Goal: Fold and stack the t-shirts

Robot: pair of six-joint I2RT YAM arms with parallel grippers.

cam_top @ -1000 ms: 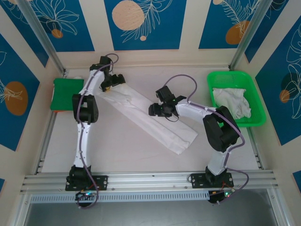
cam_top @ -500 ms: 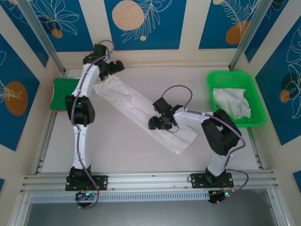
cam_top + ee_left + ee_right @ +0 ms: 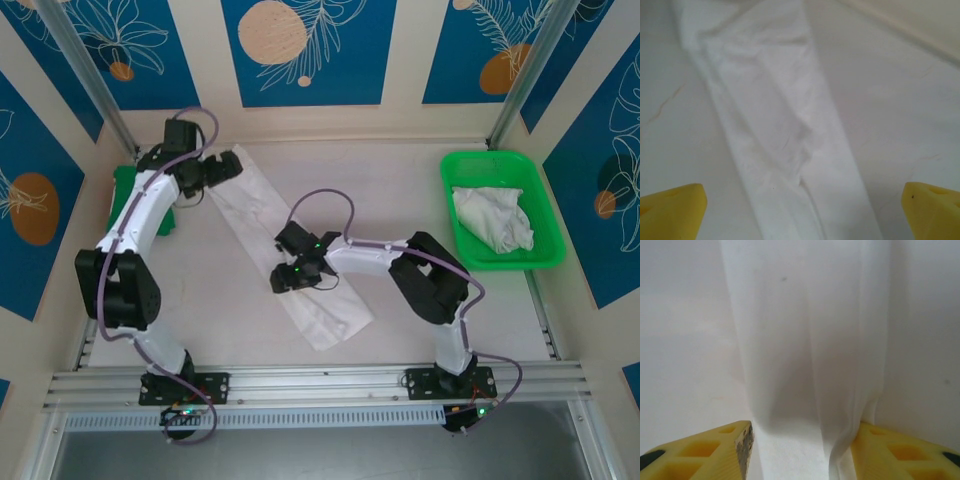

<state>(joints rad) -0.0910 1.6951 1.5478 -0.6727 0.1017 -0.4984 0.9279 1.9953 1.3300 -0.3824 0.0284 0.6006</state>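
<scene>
Your green tray [image 3: 487, 158] sits at 2 o'clock on the desk [image 3: 400, 180] and holds one crumpled t-shirt [image 3: 492, 218], heaped across its middle. The folded t-shirt [image 3: 255, 218] lies flat on the desk as a long narrow strip, running from 10 o'clock down toward 6 o'clock. Your left arm reaches up the 9 o'clock side and bends inward. The left hand [image 3: 228, 166] hovers at the strip's far end with its fingers [image 3: 671, 210] spread wide apart, and the cloth lies below and between them. Your right arm stretches across toward 9 o'clock, with the right hand [image 3: 284, 281] low over the strip's near half. Its fingers [image 3: 715, 450] straddle the strip, with the cloth's edges against both; you cannot tell whether it is clamped.
</scene>
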